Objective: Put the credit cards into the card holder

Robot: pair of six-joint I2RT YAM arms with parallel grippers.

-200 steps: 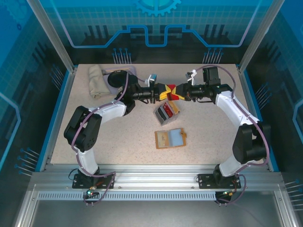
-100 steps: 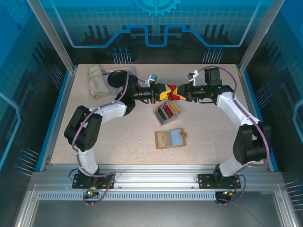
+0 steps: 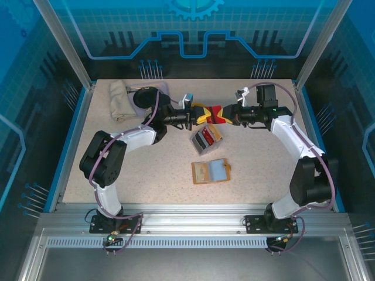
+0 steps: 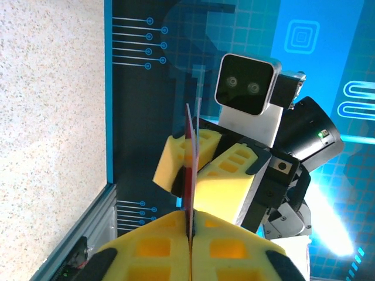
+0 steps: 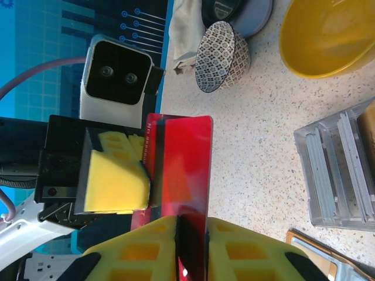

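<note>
Two overlapping red credit cards hang in the air at mid-table between my two grippers. My left gripper (image 4: 190,228) is shut on one of the cards (image 4: 188,153), seen edge-on. My right gripper (image 5: 192,227) grips the other card (image 5: 184,158), which fills the narrow gap between its jaws. In the top view the left gripper (image 3: 205,115) and right gripper (image 3: 225,114) face each other tip to tip. The tan card holder (image 3: 202,172) lies open nearer the arm bases, with a pale blue card (image 3: 220,170) in it.
A grey slotted tray (image 3: 206,139) with cards stands just below the grippers. At the back left are a folded cloth (image 3: 120,99) and a dark bowl on a plate (image 3: 143,98). A patterned cup (image 5: 221,55) and a yellow bowl (image 5: 328,35) sit under the handover spot.
My left jaws have closed onto one red card. The right jaws have narrowed slightly, and the right arm has shifted a little to the right.
</note>
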